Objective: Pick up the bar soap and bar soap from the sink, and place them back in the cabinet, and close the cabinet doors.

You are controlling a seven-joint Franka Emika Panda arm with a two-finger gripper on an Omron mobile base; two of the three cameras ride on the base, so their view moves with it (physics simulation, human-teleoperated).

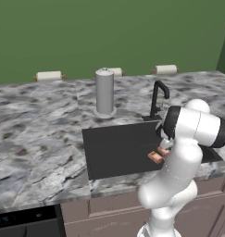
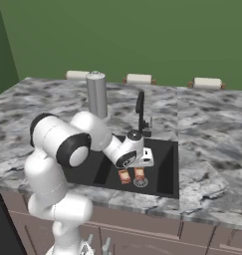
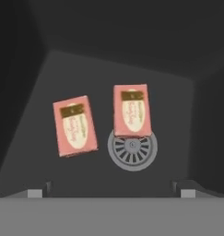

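Soap bars: two bars are seen lying flat on the floor of the sink (image 2: 165,169), side by side and apart; one bar soap (image 3: 75,126) is set slightly tilted, the other bar soap (image 3: 132,110) is laid with one end over the rim of the drain (image 3: 132,150).
Same bars, base views: both are shown near the front right part of the basin, partly hidden by the arm in the left base view.
Hand: the hand (image 2: 142,158) is held above the sink over the two bars; nothing is held by it, and the width of its opening cannot be told, as only the tips are shown at the bottom corners of the hand view.
Faucet: a thin black faucet (image 1: 158,98) is mounted at the back edge of the sink.
Counter: the grey marbled counter (image 1: 35,125) is fitted around the sink; a grey cylinder (image 1: 104,91) is stood upright on it behind the basin.
Back wall: three white rolls (image 2: 139,78) are lined along the green wall.
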